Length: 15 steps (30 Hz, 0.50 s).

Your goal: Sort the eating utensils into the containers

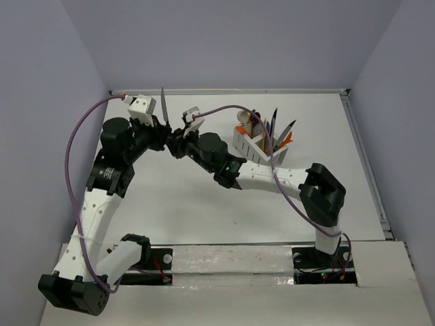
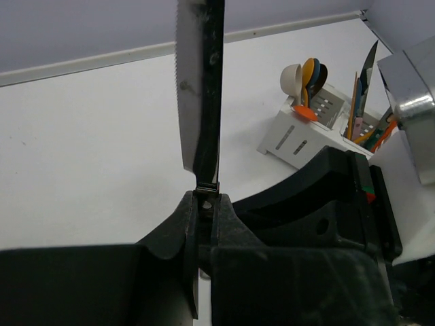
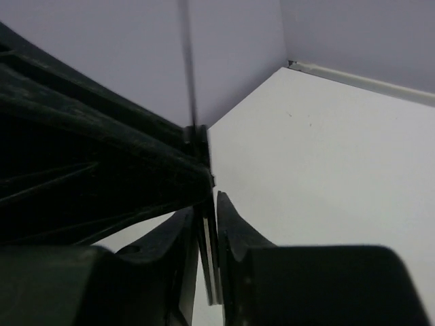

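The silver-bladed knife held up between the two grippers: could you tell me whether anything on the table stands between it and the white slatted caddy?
Nothing visible does. The silver-bladed knife stands upright, gripped low by the left gripper, with the right gripper closed on its handle too. The table between it and the white slatted caddy is bare.

Even, soft overhead light; wrist-cam foregrounds dark & blurred, faint shadows.

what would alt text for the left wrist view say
A serrated silver knife stands blade-up, its dark handle clamped in the left gripper at the bottom of the frame. Behind it on the white table, a white slatted caddy holds spoons and knives upright.
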Motion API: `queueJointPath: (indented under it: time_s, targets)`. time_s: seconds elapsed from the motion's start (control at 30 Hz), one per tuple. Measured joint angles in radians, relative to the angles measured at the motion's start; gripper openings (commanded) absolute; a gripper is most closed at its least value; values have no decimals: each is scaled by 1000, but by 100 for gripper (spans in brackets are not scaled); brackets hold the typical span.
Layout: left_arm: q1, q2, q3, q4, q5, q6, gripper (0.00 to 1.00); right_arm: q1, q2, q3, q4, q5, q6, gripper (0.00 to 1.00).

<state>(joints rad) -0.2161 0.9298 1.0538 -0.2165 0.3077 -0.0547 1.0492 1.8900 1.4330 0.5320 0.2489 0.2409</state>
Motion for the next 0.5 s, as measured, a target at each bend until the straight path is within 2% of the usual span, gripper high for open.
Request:
queueJointPath:
  time_s: [0.03, 0.13, 0.17, 0.23, 0.27, 0.5]
  targets:
    - [0, -2, 0, 2, 0, 0, 0, 0, 10, 13, 3, -10, -2, 0]
    - [5, -8, -3, 3, -2, 3, 0, 11, 20, 30, 3, 0, -5, 0]
    - [5, -10, -6, 8, -3, 5, 12, 11, 21, 31, 3, 1, -3, 0]
    - [4, -14, -15, 15, -3, 13, 57, 12, 21, 29, 3, 5, -2, 0]
    - [4, -14, -18, 16, -2, 22, 99, 12, 20, 24, 5, 7, -2, 0]
    - [2, -27, -33, -3, -47, 95, 99, -31, -107, -174, -8, 80, 3, 0]
